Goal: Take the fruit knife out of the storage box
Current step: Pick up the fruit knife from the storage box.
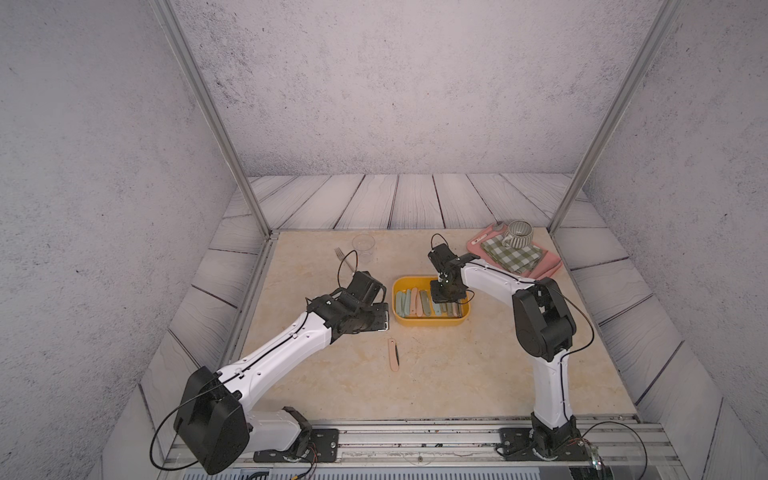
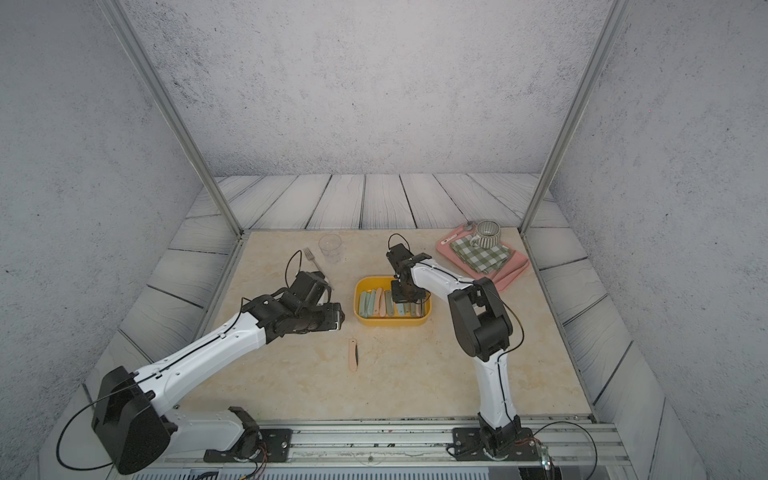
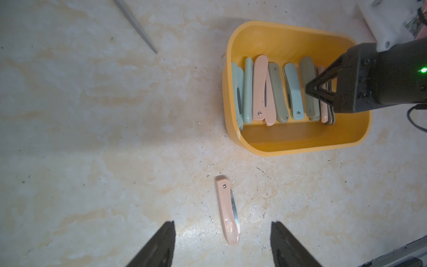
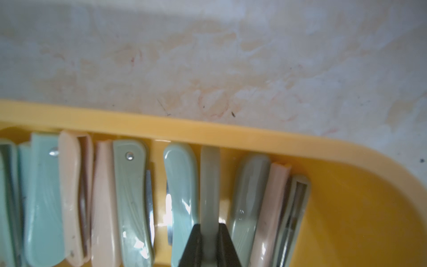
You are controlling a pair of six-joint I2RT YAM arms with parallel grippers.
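On the table (image 1: 457, 374), yellow storage box (image 3: 300, 141) holds knives (image 3: 260, 87) on edge. Right gripper (image 4: 210, 228) dips inside, clamped narrow on a grey-green fruit knife (image 4: 209, 185) in its right half, likely to lift it. Left gripper (image 3: 223, 223) hovers wide over a pink knife (image 3: 227, 212) outside.

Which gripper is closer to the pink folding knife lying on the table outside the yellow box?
Left. The left gripper hangs open close beside the pink folding knife. The right gripper is farther off, inside the yellow storage box, shut on a grey-green knife.
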